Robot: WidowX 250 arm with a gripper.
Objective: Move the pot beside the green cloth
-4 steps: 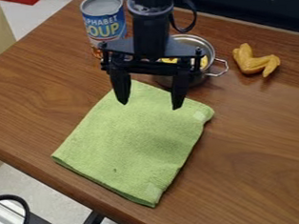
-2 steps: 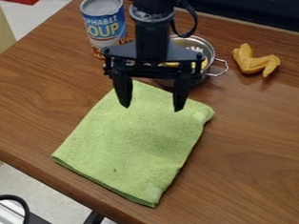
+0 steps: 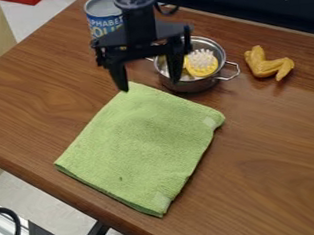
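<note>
Nearest, the green cloth (image 3: 144,145) lies as before; above its far edge my claw (image 3: 149,86), fingers spread, has shifted up and leftward in view. Just beyond the cloth, the pot (image 3: 192,85) shows more, one finger masking its left part. Farther, my claw's body hides the can's (image 3: 104,13) lower part.

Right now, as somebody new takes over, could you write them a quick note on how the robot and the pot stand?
Gripper: the black two-finger gripper is open and empty, one finger in front of the pot.
Pot: the round silver metal pot, a yellow brush with white bristles inside, stands near the far edge of the folded green cloth.
Done: only the approach; the pot has not been moved yet.
Left: gripping the pot and moving it beside the cloth.
</note>
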